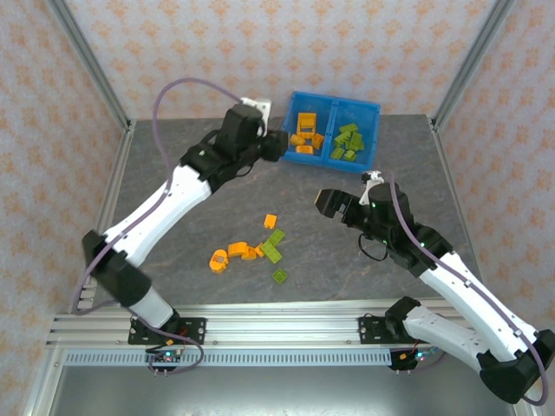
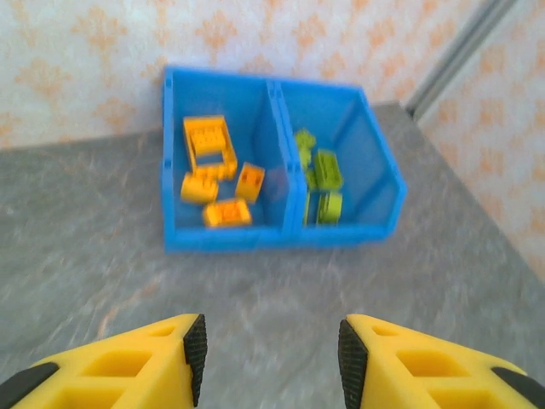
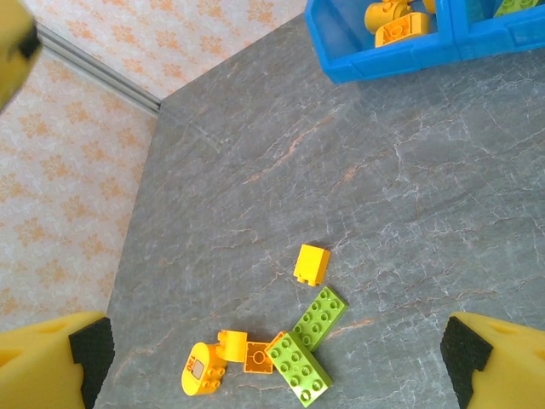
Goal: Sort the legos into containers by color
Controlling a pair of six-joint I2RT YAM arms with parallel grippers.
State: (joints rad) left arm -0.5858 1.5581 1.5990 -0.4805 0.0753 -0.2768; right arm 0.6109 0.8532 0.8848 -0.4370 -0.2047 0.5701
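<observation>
Low in the centre of the top view, loose legos (image 1: 251, 251), orange and lime green, are scattered on the grey tabletop (image 1: 347, 269). Just above and to their right, the right end effector (image 1: 328, 202) is held above the tabletop, its fingers (image 3: 89, 351) spread wide with nothing gripped between them. Further up, the left end effector (image 1: 279, 145) is seen just beside the left wall of the blue bin (image 1: 334, 96), its fingers (image 2: 195, 354) apart and empty. In the bin, at the upper centre, orange pieces (image 1: 305, 137) are gathered in the left compartment and green pieces (image 1: 349, 143) in the right.
</observation>
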